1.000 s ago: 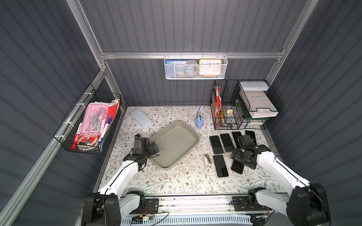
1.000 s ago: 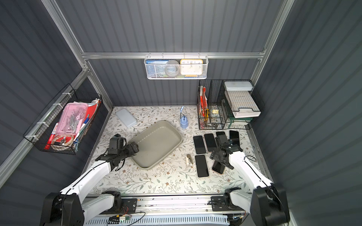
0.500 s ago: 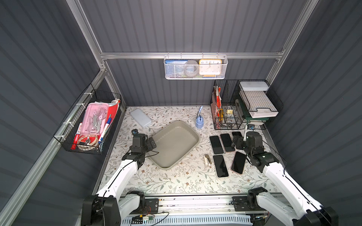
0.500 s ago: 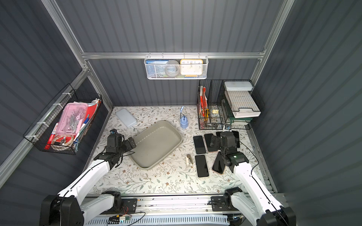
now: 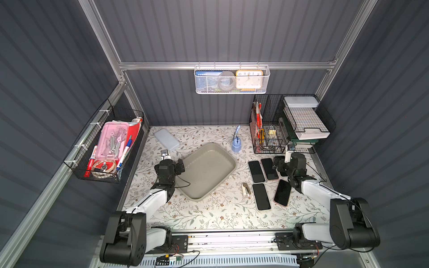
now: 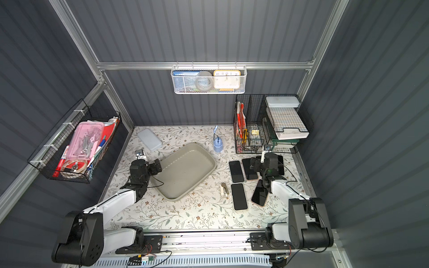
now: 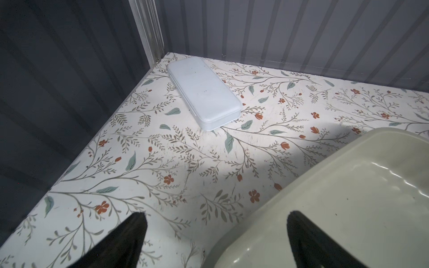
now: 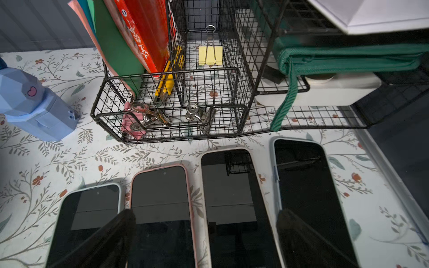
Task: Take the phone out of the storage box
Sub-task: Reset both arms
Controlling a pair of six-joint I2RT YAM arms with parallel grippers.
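The grey-beige storage box [image 5: 228, 157] [image 6: 185, 170] sits mid-table with nothing inside it. Several dark-screened phones lie right of it: a back row [image 5: 256, 171] [image 8: 160, 197] and two nearer the front [image 5: 261, 196], one of them tilted [image 5: 282, 192]. My left gripper [image 5: 171, 166] [image 7: 216, 214] is open astride the box's left rim [image 7: 267, 222], one finger over the floral table, the other over the box. My right gripper [image 5: 285, 166] [image 8: 205, 212] hangs open just above the back row and holds nothing.
A pale-blue flat case [image 5: 166, 139] [image 7: 204, 92] lies at the back left corner. A blue figure [image 5: 236, 145] and a black wire organizer [image 5: 267, 137] stand behind the phones. A small stapler-like item [image 5: 246, 189] lies between box and phones. A wire basket [image 5: 106, 148] hangs on the left wall.
The right gripper has left the tilted front phone and moved back over the rear row of phones. The left gripper has shifted a little towards the back along the box's left rim.
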